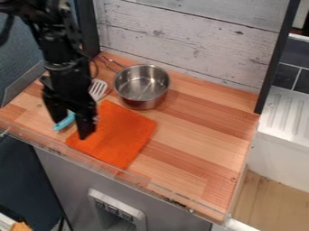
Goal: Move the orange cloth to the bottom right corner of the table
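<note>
Gripper [72, 123] at the orange cloth's [124, 135] left side.
The gripper's two fingers hang spread, with nothing between them gripped; most of the cloth lies to their right in view, so the grasp likely calls for a small shift that way. The cloth is flat, bright and roughly square, before the steel pot [142, 85] on the wooden table [199, 135], well apart from its bottom right corner.
</note>
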Robot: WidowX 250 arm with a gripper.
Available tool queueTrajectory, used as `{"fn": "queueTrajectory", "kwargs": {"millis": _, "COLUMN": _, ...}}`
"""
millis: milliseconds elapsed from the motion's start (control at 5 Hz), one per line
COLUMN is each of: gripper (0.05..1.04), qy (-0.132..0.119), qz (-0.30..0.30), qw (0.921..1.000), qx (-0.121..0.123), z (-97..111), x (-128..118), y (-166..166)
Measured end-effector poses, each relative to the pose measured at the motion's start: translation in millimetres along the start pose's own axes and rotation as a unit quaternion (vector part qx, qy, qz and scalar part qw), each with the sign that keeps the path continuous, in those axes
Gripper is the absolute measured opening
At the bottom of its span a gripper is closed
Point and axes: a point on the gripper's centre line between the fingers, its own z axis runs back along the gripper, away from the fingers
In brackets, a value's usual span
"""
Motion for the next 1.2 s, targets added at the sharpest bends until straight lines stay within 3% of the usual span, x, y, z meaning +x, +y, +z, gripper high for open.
{"fn": "queueTrajectory", "kwargs": {"millis": 600, "gripper": 1.000, "qy": -0.019, "qz": -0.003, "qw": 0.9997, "qx": 0.015, "z": -31, "x": 30, "y": -24}}
{"fn": "queueTrajectory", "kwargs": {"millis": 800, "gripper": 1.000, "qy": -0.032, "qz": 0.007, "qw": 0.9995, "qx": -0.002, "z": -33, "x": 37, "y": -43}}
{"fn": "queueTrajectory", "kwargs": {"millis": 1200, "gripper": 0.999, "qy": -0.029, "qz": -0.044, "qw": 0.9986, "qx": -0.001, "z": -26, "x": 49, "y": -140}}
